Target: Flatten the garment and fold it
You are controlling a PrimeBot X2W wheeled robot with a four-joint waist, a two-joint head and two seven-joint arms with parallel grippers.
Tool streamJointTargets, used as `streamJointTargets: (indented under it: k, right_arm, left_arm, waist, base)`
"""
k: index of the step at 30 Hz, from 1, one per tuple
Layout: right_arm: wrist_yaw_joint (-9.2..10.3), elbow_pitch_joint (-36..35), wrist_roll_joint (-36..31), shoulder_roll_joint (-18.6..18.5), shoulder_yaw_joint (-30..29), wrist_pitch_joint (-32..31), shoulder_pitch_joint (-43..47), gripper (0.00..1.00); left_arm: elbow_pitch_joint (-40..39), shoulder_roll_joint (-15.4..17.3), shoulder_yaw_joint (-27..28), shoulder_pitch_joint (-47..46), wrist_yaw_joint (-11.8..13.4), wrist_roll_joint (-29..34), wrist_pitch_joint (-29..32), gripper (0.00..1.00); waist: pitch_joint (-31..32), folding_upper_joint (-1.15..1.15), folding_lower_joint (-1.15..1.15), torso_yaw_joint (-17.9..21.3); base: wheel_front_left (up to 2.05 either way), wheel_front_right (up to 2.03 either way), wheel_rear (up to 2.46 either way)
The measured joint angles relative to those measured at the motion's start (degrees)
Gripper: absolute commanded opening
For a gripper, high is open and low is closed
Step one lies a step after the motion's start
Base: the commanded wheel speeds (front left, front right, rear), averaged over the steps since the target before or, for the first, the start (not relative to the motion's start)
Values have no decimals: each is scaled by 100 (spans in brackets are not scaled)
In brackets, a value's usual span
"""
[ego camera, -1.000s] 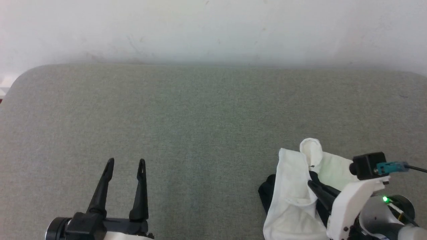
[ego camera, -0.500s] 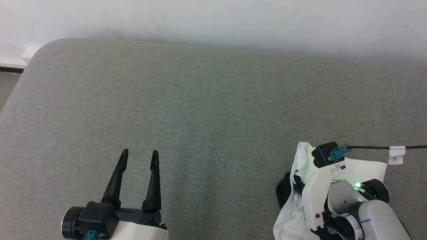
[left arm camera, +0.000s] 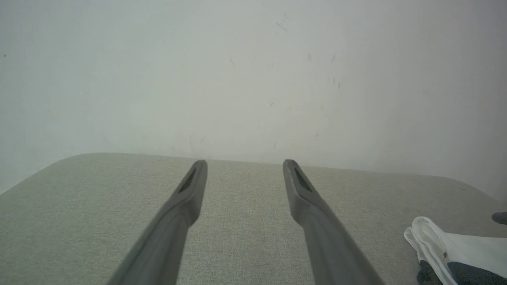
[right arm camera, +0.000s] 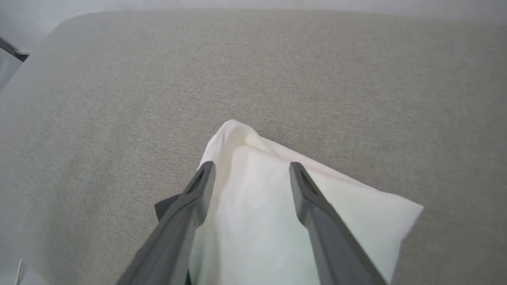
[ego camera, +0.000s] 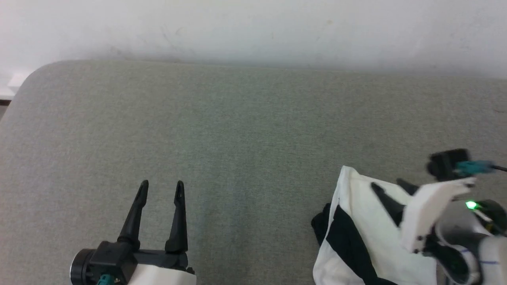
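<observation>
Since a second ago the right tool (ego camera: 387,183) has let go. Its two long dark fingers, pinched into the cloth then, now stand wide apart just over it with nothing between them. The bunched white peak has sunk into a flatter heap with a black band showing. The head camera has shifted as well, so I read nothing into the rest.

The garment (ego camera: 372,237), a white-bodied T-shirt with black sleeves, lies crumpled at the near right of the grey-green fabric-covered tabletop (ego camera: 237,130). It runs off the lower edge of the head view. The left tool (ego camera: 162,184) hovers on the near left, jaws wide and empty, well apart from the shirt.

I judge the shirt light, limp and not at all fragile. It will drape from any pinch and probably drag on the cloth surface rather than slide, pulling hidden layers with it. I would take it at an outer edge: the white corner pointing away from me in the right wrist view, or a black shoulder. I would pinch a single layer and bring the left tool in to spread it.
</observation>
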State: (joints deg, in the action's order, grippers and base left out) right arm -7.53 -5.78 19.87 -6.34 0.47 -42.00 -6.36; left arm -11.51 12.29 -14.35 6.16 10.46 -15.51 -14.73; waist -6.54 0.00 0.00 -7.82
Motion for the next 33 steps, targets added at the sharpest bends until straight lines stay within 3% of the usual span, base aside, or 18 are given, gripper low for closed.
streamJointTargets:
  k: [9, 18, 31, 32, 33]
  right_arm:
    - [1, -967, 233, 232, -1488, 149, 1393, 100]
    - [0, -626, 410, 315, -1388, 323, 1613, 100]
    - [0, 252, 379, 324, -1229, 423, 1178, 100]
    - [0, 309, 392, 323, -1238, 423, 1149, 48]
    - [0, 360, 392, 322, -1243, 421, 1129, 3]
  left_arm:
    - [-62, 12, 101, 85, -43, 85, 0, 100]
    - [-115, 97, 114, 74, -99, 124, 1, 100]
    - [-212, 234, 30, -42, -135, 236, 112, 100]
    - [-210, 238, 31, -42, -135, 236, 118, 100]
    - [-208, 241, 30, -40, -135, 236, 118, 100]
  waist:
    - [-11, 0, 0, 325]
    - [-230, 0, 0, 430]
    - [-444, 0, 0, 172]
    - [-433, 0, 0, 171]
    - [-414, 0, 0, 174]
  base:
    - [0, 0, 0]
    - [0, 0, 0]
    - [0, 0, 0]
    - [0, 0, 0]
    - [0, 0, 0]
